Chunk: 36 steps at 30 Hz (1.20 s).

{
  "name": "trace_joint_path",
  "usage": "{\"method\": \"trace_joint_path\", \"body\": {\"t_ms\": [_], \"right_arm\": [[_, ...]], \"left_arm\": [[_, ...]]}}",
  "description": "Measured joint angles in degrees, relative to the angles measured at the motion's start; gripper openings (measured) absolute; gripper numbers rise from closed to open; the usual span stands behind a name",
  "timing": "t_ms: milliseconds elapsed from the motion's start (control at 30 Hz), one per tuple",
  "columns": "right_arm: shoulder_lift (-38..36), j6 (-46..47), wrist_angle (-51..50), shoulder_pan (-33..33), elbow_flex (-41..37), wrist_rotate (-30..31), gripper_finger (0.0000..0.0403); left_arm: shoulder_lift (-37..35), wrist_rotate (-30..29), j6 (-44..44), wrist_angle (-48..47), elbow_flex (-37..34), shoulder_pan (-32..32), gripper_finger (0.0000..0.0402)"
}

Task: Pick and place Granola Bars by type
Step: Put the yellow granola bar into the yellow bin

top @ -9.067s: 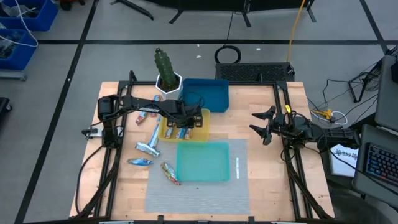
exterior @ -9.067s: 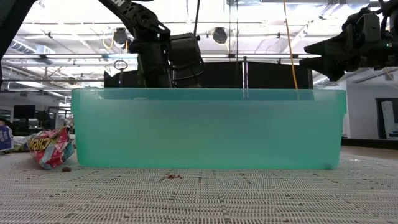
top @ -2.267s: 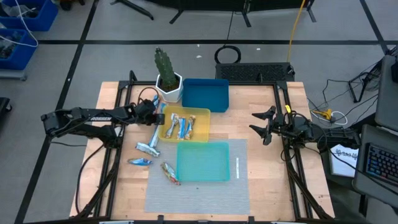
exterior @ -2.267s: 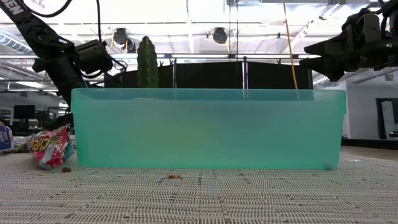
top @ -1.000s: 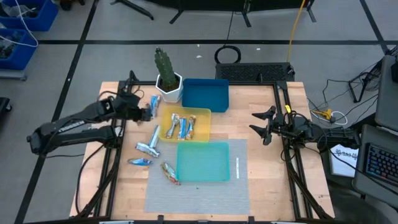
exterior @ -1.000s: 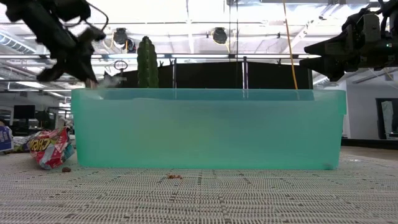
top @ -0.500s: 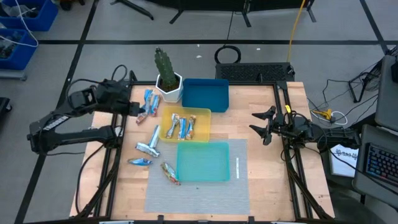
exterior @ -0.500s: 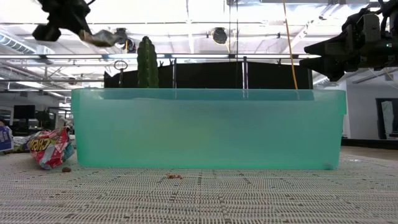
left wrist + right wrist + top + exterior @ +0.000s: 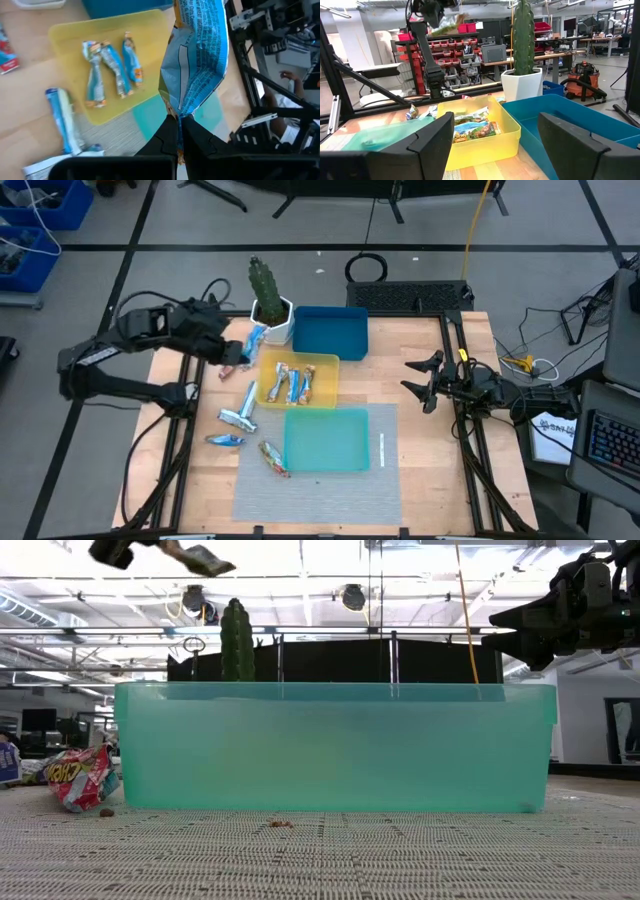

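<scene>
High view shows the left tool (image 9: 238, 352) pinching a blue-wrapped granola bar (image 9: 254, 337) raised above the bench (image 9: 420, 470), just beside the yellow tray (image 9: 325, 364) where three like bars already lie, so it is probably being carried to its type's tray. Its arm reaches in from the left edge, elbow bent. At the right edge, the right tool (image 9: 418, 380) waits, fingers spread.

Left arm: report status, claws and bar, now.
Left claw shut on a blue bar, held high near the cactus. Right claw open, idle at table's right. Three bars in the yellow tray. Nothing blocking.
</scene>
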Motion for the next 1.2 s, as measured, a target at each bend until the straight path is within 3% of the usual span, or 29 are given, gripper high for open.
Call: {"method": "trace_joint_path", "body": {"t_ms": [267,600,867,1200], "right_arm": [[0.0,0.0,0.0,0.0,0.0,0.0,0.0279],[0.0,0.0,0.0,0.0,0.0,0.0,0.0279],[0.0,0.0,0.0,0.0,0.0,0.0,0.0279],[0.0,0.0,0.0,0.0,0.0,0.0,0.0279]], "left_arm": [[14.2,-4.1,-2.8,0.6,10.7,-6.5,0.0009],[30.5,-4.9,-6.2,3.7,20.7,-11.2,0.0009],[40.6,-2.7,-10.9,15.6,21.4,-12.9,0.0009],[47.8,-2.8,-16.2,24.1,19.9,-12.7,0.0009]]}}
